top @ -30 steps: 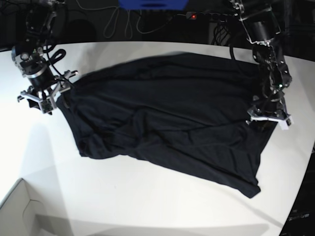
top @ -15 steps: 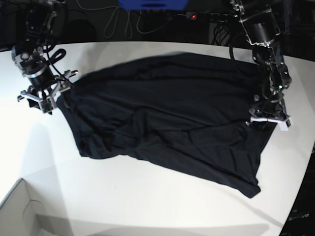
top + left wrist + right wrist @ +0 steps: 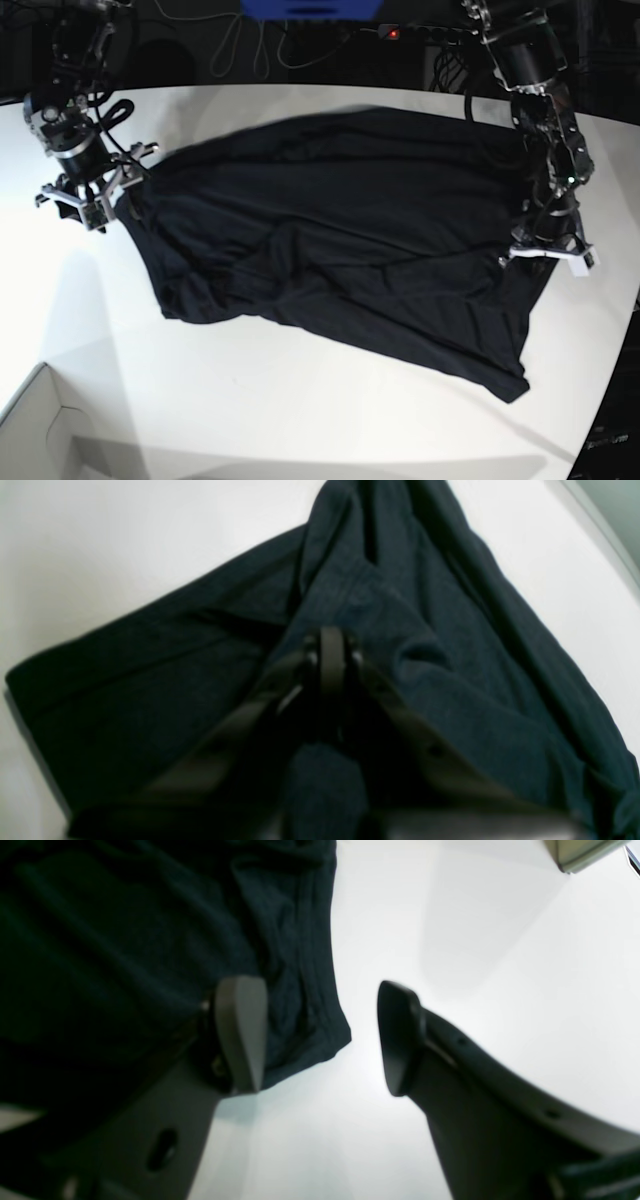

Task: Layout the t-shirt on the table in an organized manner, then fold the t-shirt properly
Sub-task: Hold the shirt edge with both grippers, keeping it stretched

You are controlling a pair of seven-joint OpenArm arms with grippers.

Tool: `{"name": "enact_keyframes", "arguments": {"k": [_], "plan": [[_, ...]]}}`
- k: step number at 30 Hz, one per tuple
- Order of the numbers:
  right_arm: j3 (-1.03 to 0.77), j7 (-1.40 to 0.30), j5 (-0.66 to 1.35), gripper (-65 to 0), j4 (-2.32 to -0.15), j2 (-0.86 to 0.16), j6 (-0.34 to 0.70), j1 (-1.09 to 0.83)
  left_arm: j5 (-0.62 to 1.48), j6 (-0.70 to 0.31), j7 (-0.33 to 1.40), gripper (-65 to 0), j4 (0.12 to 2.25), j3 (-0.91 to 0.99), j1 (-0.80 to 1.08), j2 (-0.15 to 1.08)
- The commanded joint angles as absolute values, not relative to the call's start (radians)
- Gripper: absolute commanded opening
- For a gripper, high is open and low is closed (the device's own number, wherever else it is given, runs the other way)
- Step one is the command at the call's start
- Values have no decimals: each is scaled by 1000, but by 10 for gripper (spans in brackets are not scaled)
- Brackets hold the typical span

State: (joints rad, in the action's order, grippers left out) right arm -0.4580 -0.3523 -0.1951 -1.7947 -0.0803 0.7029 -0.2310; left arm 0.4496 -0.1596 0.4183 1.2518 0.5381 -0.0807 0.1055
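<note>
Since a second ago, the left end effector (image 3: 332,652) has squeezed shut, empty, above the black t-shirt (image 3: 340,250), which lies rumpled across the white worktop (image 3: 300,420). By the shirt's other edge, the right end effector (image 3: 320,1035) hangs spread wide, holding nothing.

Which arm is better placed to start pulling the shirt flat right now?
Probably the left. The left pincer is shut and empty, above the t-shirt. The right pincer stands open, one finger over the cloth's corner, gripping nothing.
</note>
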Motion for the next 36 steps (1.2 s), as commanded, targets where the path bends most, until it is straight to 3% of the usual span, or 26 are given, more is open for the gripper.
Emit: {"name": "enact_keyframes", "arguments": {"k": [1,7,13,16,36], "plan": [[-463,-329,-182,-298,-1811,-88,698,-225,456,-168,395,-648,1273,539,-99,117],[-463,-329,-182,-298,-1811,-88,698,-225,456,-160,395,-632,1268,539,-99,124],[-463,-331,-182,-298,-1811,-88,698,-226,456,-159,395,-419,1265,582,-77,122],[-463,-331,-182,-298,-1811,-88,698,-226,453,-163,394,-358,1260,599,-79,122],[-463,-331,-182,-298,-1811,-87,698,-226,456,-168,394,-374,1188,598,-99,117]]}}
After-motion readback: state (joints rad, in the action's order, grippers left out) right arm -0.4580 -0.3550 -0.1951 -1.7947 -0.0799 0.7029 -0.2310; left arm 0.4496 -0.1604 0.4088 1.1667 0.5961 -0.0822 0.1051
